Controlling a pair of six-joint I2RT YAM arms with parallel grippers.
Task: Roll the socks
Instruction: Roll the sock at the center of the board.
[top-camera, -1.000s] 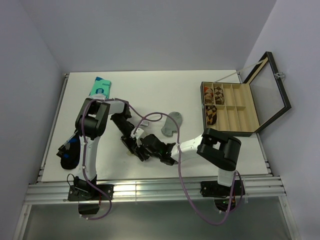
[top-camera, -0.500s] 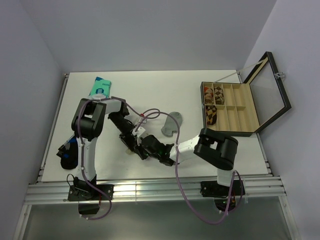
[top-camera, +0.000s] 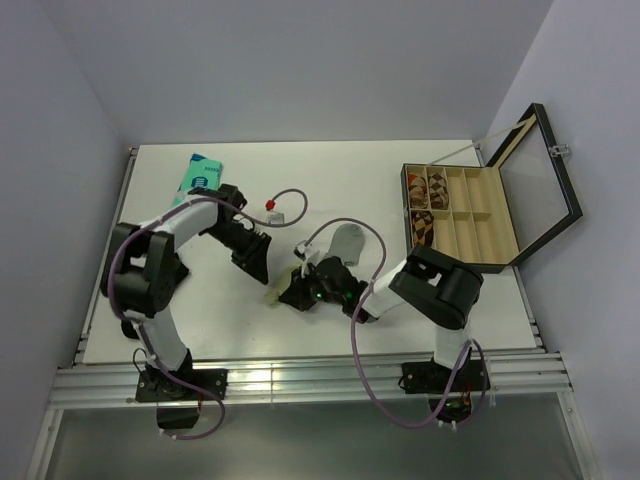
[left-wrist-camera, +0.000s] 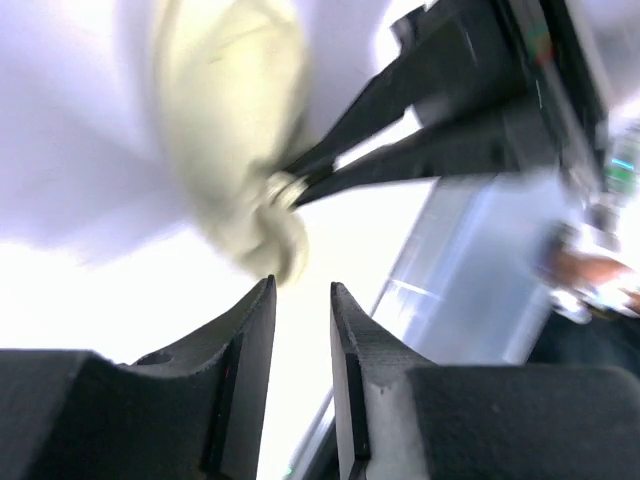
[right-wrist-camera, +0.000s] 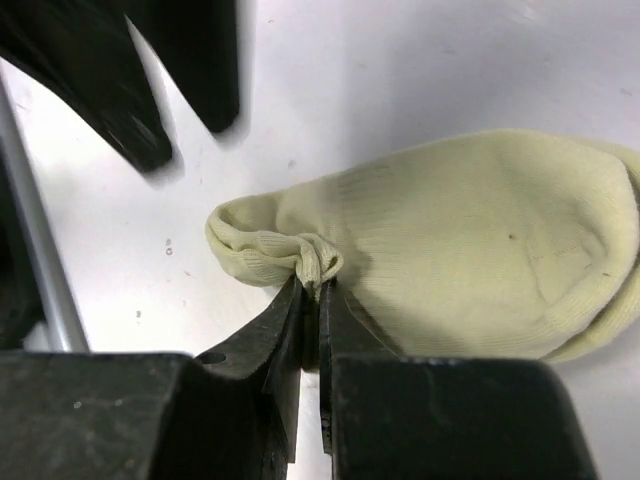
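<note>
Our right gripper (right-wrist-camera: 312, 288) is clamped on a small bunched fold at the cuff edge of the beige sock (right-wrist-camera: 470, 235), with only fabric between its jaws. Our left gripper (left-wrist-camera: 300, 292) stands just beside that pinch, its jaws a little apart and nothing between them.

The beige sock lies flat on the white table (top-camera: 300, 170), between our two arms and near the front edge. The grey sock (top-camera: 347, 238) lies just behind it, and neither gripper holds it.

We judge both socks to be light, limp and stretchy. The ribbed knit should grip well, but a hold on one small fold will likely let the rest sag or twist. For rolling we would rather take the cuff or toe across its width, one gripper pinning while the other turns.

The table looks smooth, so the sock may slide instead of rolling unless it is pressed down. Room is tight only where our grippers meet. The teal packet (top-camera: 200, 175) at the far left and the open compartment box (top-camera: 480, 225) at the right sit well apart, and pale walls close the sides and back.
</note>
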